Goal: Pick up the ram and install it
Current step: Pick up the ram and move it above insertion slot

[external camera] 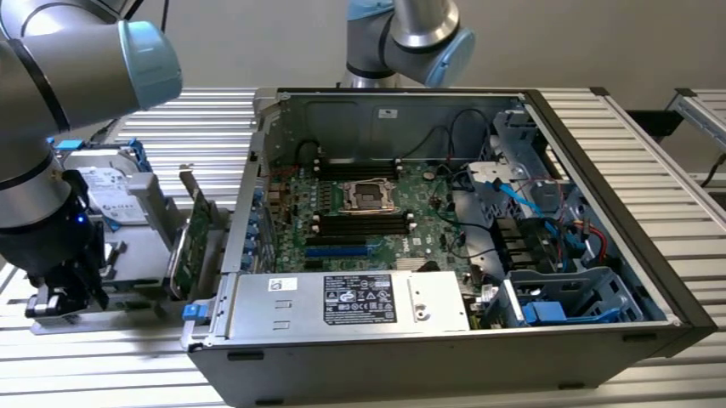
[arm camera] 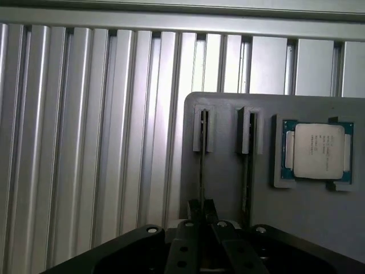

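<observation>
The ram [arm camera: 201,171] stands on edge in a slot of a grey holder plate [arm camera: 225,188], so I see it as a thin dark line. My gripper [arm camera: 202,221] is shut on the middle of this stick, one finger on each side. A second stick [arm camera: 249,171] stands in the neighbouring slot. In the exterior view my gripper [external camera: 63,299] is down at the holder [external camera: 142,265], at the exterior view's left of the open computer case [external camera: 454,361]. Black memory slots [external camera: 360,223] lie on the motherboard inside the case.
A processor chip [arm camera: 317,151] sits in a recess of the holder plate. A wide green expansion card [external camera: 195,238] and a silver hard drive [external camera: 114,197] stand between my arm and the case. The power supply [external camera: 352,302] fills the case's near side. A ribbed aluminium table [arm camera: 85,142] lies underneath.
</observation>
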You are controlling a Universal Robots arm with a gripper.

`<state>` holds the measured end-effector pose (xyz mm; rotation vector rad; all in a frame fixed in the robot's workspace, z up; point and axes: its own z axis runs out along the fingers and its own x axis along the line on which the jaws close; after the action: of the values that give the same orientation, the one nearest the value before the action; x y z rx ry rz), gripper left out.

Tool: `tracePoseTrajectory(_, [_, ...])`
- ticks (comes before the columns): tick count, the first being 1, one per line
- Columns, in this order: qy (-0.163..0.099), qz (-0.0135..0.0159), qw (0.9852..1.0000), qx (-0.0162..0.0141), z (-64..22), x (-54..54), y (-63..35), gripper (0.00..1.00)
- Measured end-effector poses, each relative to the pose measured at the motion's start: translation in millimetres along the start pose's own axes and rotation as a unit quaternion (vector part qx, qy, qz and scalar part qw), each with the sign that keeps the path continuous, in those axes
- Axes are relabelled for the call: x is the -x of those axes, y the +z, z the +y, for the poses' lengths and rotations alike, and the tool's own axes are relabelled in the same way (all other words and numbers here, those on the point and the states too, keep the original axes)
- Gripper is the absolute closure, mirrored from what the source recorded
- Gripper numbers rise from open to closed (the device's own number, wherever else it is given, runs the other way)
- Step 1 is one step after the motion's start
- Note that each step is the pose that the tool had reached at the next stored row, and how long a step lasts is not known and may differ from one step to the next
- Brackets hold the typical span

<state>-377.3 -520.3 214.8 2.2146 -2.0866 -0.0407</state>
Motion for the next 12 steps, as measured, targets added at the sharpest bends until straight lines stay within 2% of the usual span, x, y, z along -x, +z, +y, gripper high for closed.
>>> tracePoseTrajectory(8, [0.0,-0.0002,1.0,0.0023,2.3,-1.8,-34.6,0.86])
tracePoseTrajectory(12, [0.0,-0.0003,1.0,0.0058,-1.8,-2.8,-51.1,0.86])
